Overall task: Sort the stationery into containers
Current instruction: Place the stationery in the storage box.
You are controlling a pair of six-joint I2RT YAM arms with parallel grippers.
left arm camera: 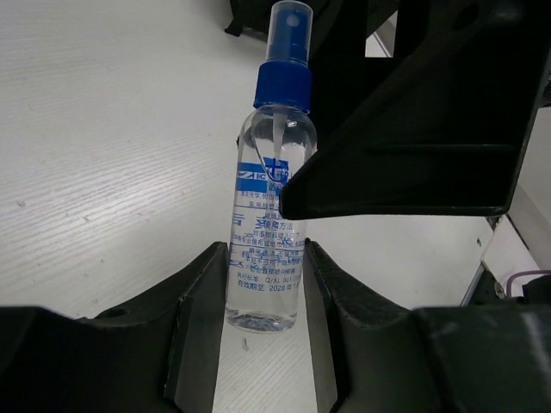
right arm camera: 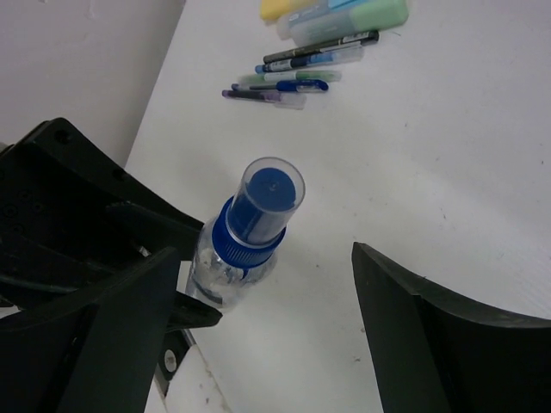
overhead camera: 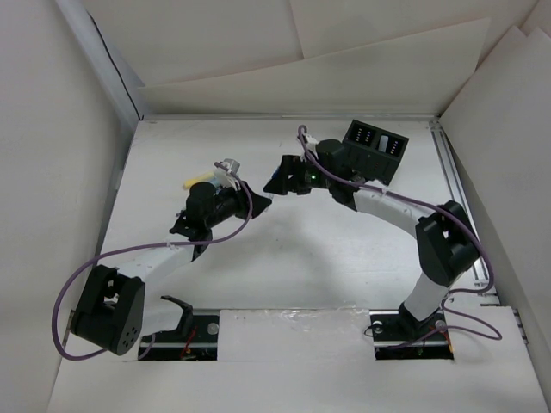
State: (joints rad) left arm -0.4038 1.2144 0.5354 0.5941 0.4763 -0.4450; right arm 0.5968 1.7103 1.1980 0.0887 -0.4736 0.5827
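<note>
A clear spray bottle (left arm camera: 267, 206) with a blue cap is held up off the table, and my left gripper (left arm camera: 264, 267) is shut on its lower body. In the top view the bottle (overhead camera: 228, 165) sits at the left gripper (overhead camera: 231, 179). My right gripper (right arm camera: 265, 254) hangs open above it, with the bottle (right arm camera: 250, 224) close to its left finger and untouched. The stationery lies beyond on the table: several thin pens (right arm camera: 293, 77) and yellow and light-blue highlighters (right arm camera: 340, 15), also visible from above (overhead camera: 200, 179). The black two-compartment container (overhead camera: 376, 148) sits at the back right.
One finger of the right gripper (left arm camera: 405, 112) fills the upper right of the left wrist view, close beside the bottle. White walls (overhead camera: 52, 129) enclose the table on the left, back and right. A rail (overhead camera: 461, 198) runs along the right edge.
</note>
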